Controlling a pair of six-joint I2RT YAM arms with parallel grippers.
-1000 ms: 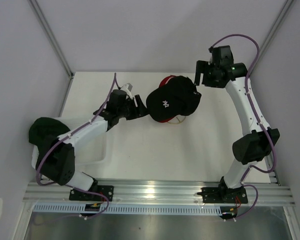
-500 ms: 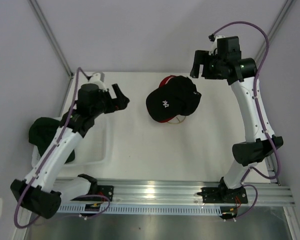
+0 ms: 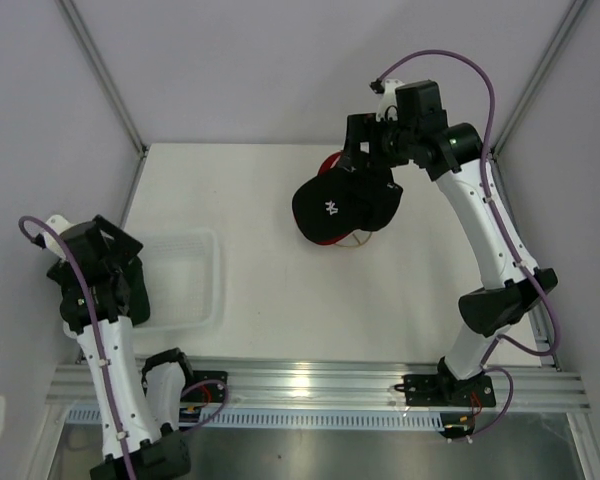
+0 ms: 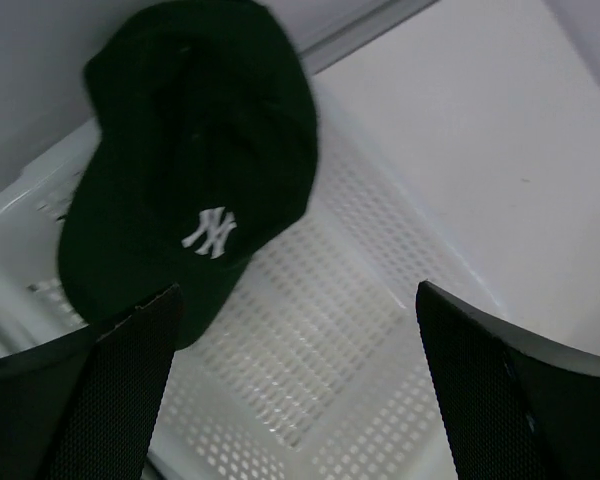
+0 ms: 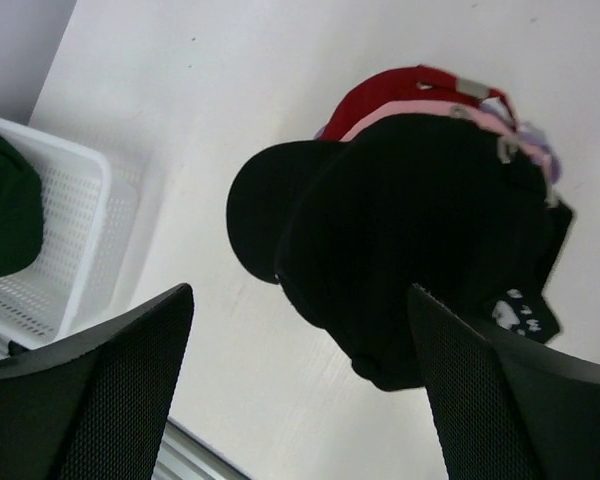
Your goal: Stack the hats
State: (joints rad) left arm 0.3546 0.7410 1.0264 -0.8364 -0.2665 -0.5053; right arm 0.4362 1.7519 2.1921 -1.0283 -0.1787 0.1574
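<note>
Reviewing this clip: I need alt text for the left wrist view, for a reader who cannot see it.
A dark green cap with a white logo lies in a white perforated tray, at the upper left of the frame. The left gripper hangs above it with its two black fingers spread wide, holding nothing; bare white table shows at upper right.

The black cap [image 5: 420, 240] covers most of the red cap [image 5: 400, 88], pink cap [image 5: 420, 112] and lavender cap [image 5: 535, 150]; only thin edges peek out. From above, the left arm [image 3: 95, 290] hides the green cap [image 4: 190, 170]. The right wrist view cuts off the tray [image 5: 65, 215].
</note>
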